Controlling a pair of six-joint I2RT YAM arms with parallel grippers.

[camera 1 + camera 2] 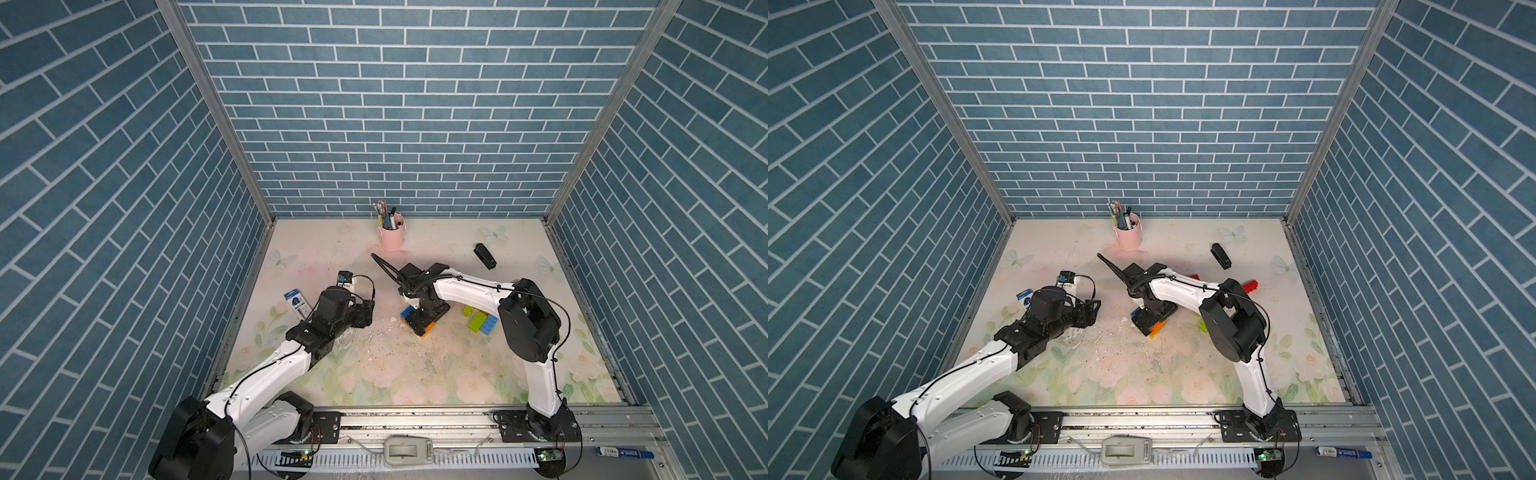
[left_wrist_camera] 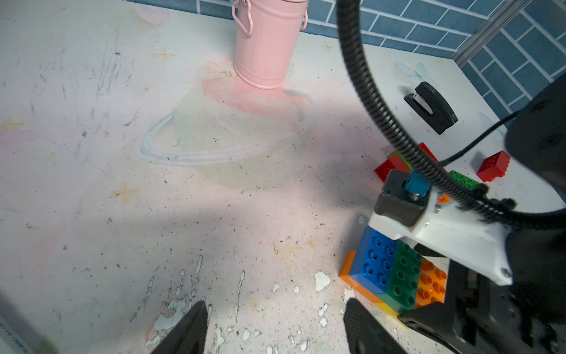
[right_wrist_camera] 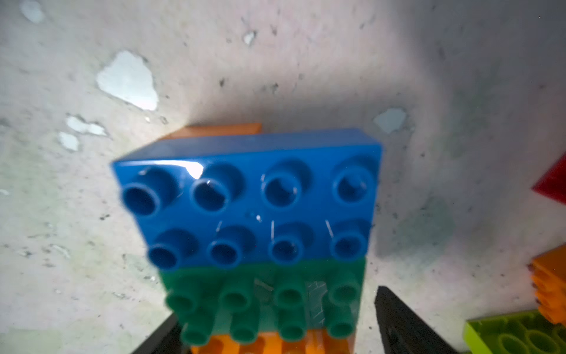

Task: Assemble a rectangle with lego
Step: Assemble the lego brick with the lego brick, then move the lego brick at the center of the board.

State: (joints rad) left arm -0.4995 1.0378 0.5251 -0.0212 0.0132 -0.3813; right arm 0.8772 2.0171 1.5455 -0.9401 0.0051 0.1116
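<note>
Lego stack [image 2: 379, 263] sits abt mid-table [image 1: 374, 374], in front of the pink pot [image 1: 391, 235], directly under the right gripper [image 3: 284, 334]. The top layer is a blue brick [image 3: 254, 199], a green brick [image 3: 263, 294] and an orange brick [image 2: 430, 283]. They lie side by side w/ long sides touching, long axes parallel, studs up. Under them there's an orange + yellow layer, and an orange lip pokes out past the blue one. In both top views the whole thing sits skewed to the table edges, blue end twd the back wall, orange end twd the robot.

Right gripper fingers [image 3: 404, 325] stand off the short ends of the green brick, so the jaws span its long axis. They're spread wider than the brick w/ a gap showing on one side, so not squeezing it. Left gripper [image 2: 275, 331] has its jaws wide w/ nothing between, over bare tabletop left of the stack.

Loose bricks: lime [image 1: 478, 322] w/ a light blue one touching it, near the right arm's elbow, and red ones [image 1: 1250, 286] further back. All are glossy chunky plastic, 2x4 w/ hollow round studs. The right wrist view is a bit blurry tho.

Writing: the blue box [image 1: 297, 305] by the left arm has print and the marker [image 1: 623, 453] on the front rail has a label, both too small to read. Black stapler [image 1: 485, 255] is back right.
</note>
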